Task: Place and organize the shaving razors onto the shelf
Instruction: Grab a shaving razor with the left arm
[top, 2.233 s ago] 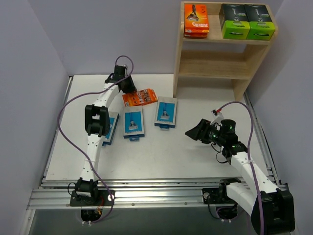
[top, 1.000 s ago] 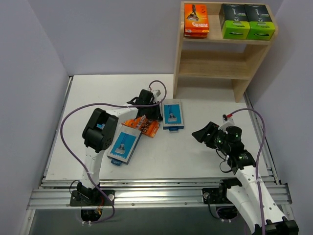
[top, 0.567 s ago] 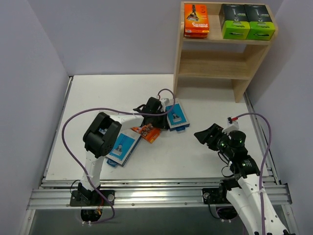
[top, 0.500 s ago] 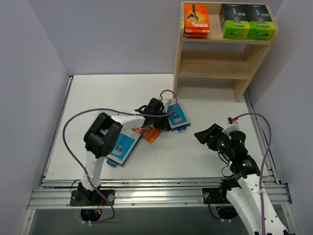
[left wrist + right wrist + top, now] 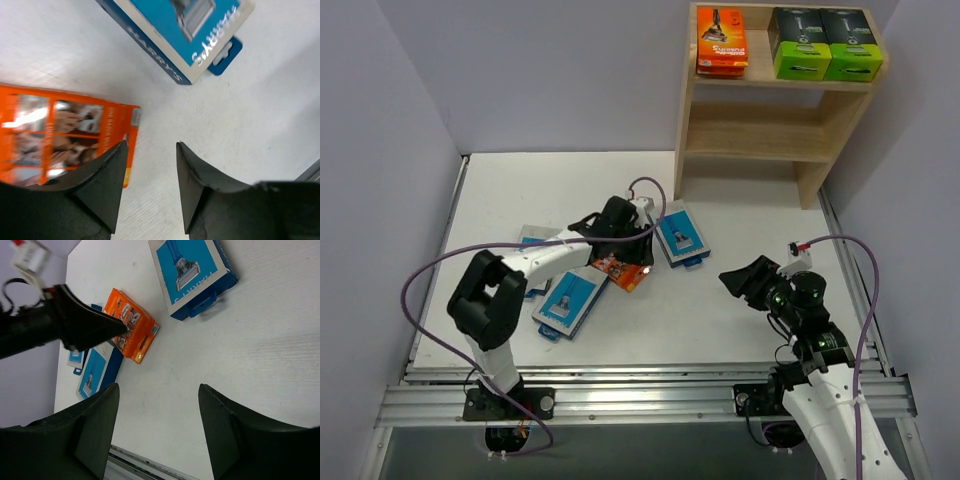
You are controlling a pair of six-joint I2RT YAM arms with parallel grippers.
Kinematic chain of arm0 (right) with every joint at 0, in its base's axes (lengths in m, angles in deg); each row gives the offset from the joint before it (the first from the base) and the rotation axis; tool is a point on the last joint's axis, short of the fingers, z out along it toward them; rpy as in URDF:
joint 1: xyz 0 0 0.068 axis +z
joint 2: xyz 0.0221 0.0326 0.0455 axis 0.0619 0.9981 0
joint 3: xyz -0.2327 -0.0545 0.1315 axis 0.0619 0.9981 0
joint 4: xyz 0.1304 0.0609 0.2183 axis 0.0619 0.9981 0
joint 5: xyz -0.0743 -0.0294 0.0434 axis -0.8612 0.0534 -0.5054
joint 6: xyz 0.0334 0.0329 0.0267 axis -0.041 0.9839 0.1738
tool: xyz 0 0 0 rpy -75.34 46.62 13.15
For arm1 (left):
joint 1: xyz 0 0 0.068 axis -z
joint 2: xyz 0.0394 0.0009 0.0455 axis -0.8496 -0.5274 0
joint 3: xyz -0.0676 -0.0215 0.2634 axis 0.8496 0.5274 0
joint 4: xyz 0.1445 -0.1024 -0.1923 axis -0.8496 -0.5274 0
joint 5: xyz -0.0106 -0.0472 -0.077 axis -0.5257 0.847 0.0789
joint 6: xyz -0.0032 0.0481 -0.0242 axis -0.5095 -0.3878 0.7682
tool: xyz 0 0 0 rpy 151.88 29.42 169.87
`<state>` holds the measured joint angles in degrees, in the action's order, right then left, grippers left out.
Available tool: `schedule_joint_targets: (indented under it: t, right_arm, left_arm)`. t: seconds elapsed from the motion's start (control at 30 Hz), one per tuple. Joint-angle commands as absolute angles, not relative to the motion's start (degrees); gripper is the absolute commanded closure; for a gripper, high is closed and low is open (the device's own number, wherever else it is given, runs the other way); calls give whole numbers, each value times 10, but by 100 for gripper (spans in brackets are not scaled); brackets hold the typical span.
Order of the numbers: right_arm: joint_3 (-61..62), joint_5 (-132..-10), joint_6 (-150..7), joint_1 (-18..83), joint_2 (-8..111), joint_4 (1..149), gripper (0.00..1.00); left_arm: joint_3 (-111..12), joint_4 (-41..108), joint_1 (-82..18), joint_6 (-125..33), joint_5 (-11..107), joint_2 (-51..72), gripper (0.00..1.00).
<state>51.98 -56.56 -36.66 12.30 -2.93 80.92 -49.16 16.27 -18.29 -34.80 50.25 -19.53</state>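
While stretched out across the white table [image 5: 520, 190], hangs the left gripper [image 5: 151, 147] low over the middle with jaws parted, framing only bare tabletop in the gap. Overlaps, in the wrist view, the corner of the loose orange pack [image 5: 60, 135] with one left finger [image 5: 102, 185]; cannot tell whether touching or merely above. Grasps nothing: puts that pack outside the jaws, off to the side of the gap. Shows the nearest blue card [image 5: 185, 30] just past the fingertips, turned at an angle and apart from the orange pack. Carries the right gripper [image 5: 159, 390] above the table's right side, well apart from every pack, with fingers spread wide and clamped on nothing. Finds four of the razor packs on the table: the orange pack in the middle, the nearest blue card just to its right toward the shelf [image 5: 770, 140], a second blue card [image 5: 567, 302] just beside its near-left corner, closer to the arm bases, and a third blue card [image 5: 527, 237] farther left, partly hidden beneath the left arm. Finds the rest up on the shelf's top tier: an orange stack [image 5: 721, 42] at the left end and two black boxes [image 5: 802, 45] with lime-green ends at the right end, side by side and touching. Cannot tell how many packs make up the orange stack.
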Motion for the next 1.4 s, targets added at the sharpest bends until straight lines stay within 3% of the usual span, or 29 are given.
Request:
schedule_joint_targets:
  t: [0.0,0.37,0.77,1.37]
  right_arm:
    - [514,-568,-391,131,-25,812,40]
    - [521,-607,-381,192,55,756,43]
    - [558,-667,-324,304,127,639,43]
    - [623,-672,-276,347,208,490,41]
  left_arm:
    - [-493,145,-208,-388,444,-94,47]
    - [-532,111,-387,-380,474,-108,43]
    - [-658,63,-411,-379,431,-234,43]
    - [-594,109,-411,-363,493,-287,43]
